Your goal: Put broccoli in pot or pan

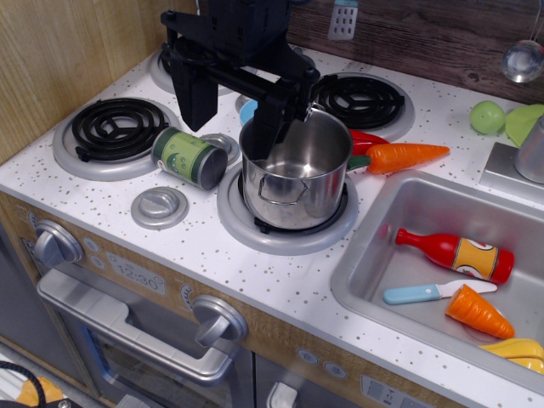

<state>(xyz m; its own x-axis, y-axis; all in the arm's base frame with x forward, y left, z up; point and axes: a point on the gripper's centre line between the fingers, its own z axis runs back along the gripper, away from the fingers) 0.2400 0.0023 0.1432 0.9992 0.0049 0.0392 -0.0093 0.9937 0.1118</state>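
Gripper (234,106) fingers apart over the pot (297,170) at its 10 o'clock rim — broccoli unseen (perhaps inside); lift straight up.

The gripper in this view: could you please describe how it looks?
The gripper is matte black throughout, blocky and angular, built from flat plates with a horizontal crossbar. Two thick rectangular jaws hang from it. No cables, markings or labels are visible on it.

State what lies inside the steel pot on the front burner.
The pot shows only bare shiny walls and bottom; no broccoli is visible. The end effector hangs over the rear-left rim, hiding that part of the interior.
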